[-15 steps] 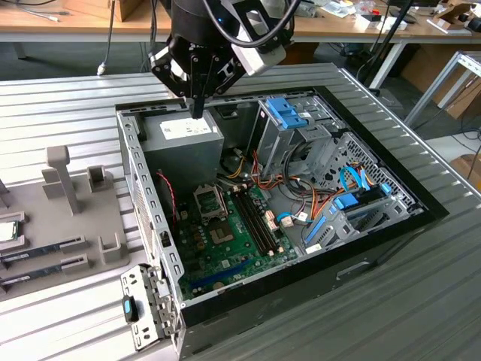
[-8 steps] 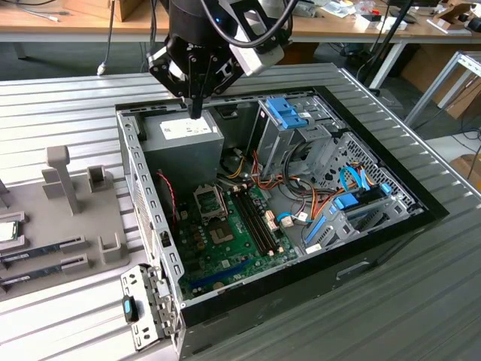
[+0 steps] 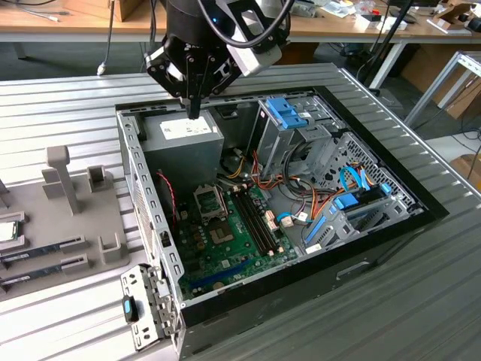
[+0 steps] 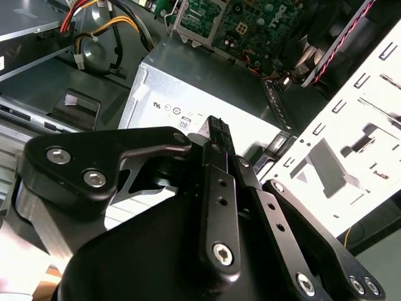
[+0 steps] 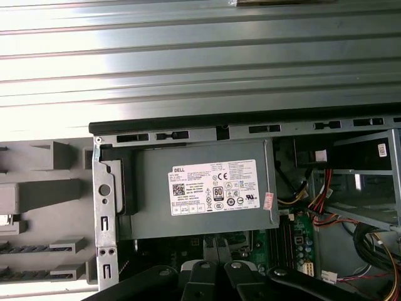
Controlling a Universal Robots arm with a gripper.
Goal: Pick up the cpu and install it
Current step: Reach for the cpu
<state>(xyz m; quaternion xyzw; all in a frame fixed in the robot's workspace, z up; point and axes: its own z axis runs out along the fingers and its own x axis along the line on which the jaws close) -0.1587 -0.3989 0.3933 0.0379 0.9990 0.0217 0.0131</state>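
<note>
The cpu [image 3: 6,230], a small silver square, lies on the grey holder tray [image 3: 75,226] at the exterior view's far left edge, partly cut off. My gripper [image 3: 194,111] hangs over the grey power supply [image 3: 184,137] inside the open computer case [image 3: 143,188], far from the cpu. Its black fingers [image 4: 218,135] are shut with nothing between them. The metal-framed cpu socket [image 3: 210,201] sits on the green motherboard [image 3: 225,241], below the power supply in the exterior view. In the second wrist view the socket frame [image 4: 197,19] lies beyond the power supply [image 4: 207,81].
The tray carries upright grey posts [image 3: 62,177] and long memory sticks [image 3: 37,252]. Drive cages with blue latches [image 3: 289,113] and bundled cables [image 3: 301,188] fill the case's right half in the exterior view. The case stands on a ribbed metal table [image 3: 376,316].
</note>
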